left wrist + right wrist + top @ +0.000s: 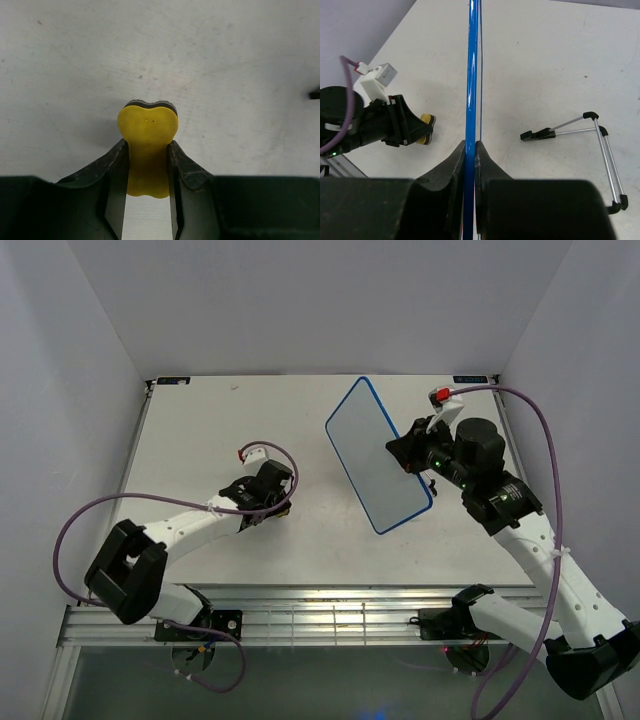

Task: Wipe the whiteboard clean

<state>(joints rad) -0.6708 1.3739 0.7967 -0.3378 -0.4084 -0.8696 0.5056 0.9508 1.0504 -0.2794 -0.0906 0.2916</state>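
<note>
The whiteboard (375, 452), white with a blue frame, is held tilted above the table's right half; I see no marks on its face. My right gripper (408, 452) is shut on its right edge; in the right wrist view the blue edge (471, 75) runs up between the fingers of that gripper (471, 146). My left gripper (278, 502) is shut on a yellow eraser with a dark felt base (147, 140), low over the table's middle, well left of the board. The eraser also shows in the right wrist view (426, 129).
A folded black-and-metal board stand (585, 135) lies on the table under the right arm. The white table (200, 440) ends at grey walls on the left, far and right sides. Purple cables loop beside both arms.
</note>
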